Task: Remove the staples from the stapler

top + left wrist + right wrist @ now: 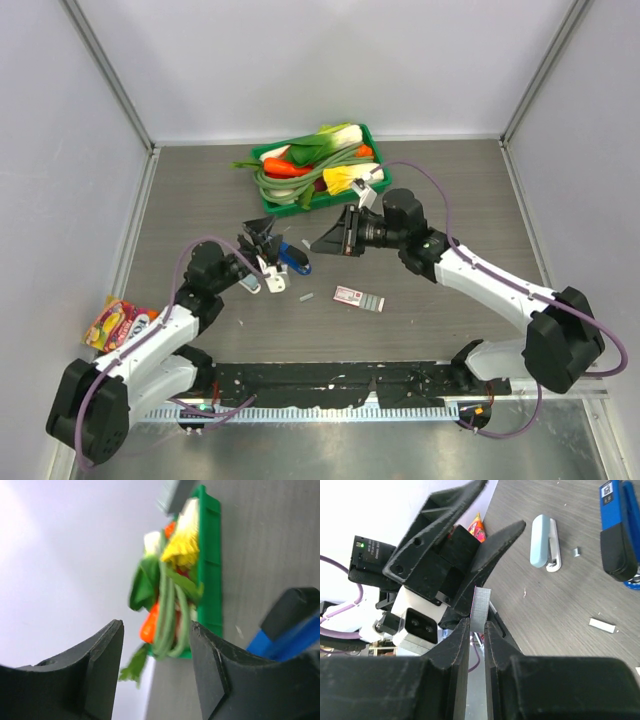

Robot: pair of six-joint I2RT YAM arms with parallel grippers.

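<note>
Top view: the stapler (294, 260) lies mid-frame, just right of the left gripper (262, 240). The right gripper (322, 243) hovers near its right, below the green tray (265, 153).

Left wrist view: the fingers stand apart with nothing between them, and the stapler is at lower right.

Right wrist view: the fingers are clamped on the staples (481, 607) at frame centre, and the stapler lies at upper right.

The staples (481, 605) are showing as ribbed, silvery metal. The stapler (620, 515) is presenting glossy blue plastic with matt black parts. The table (570, 595) is appearing matt, dark grey, faintly grained.
</note>
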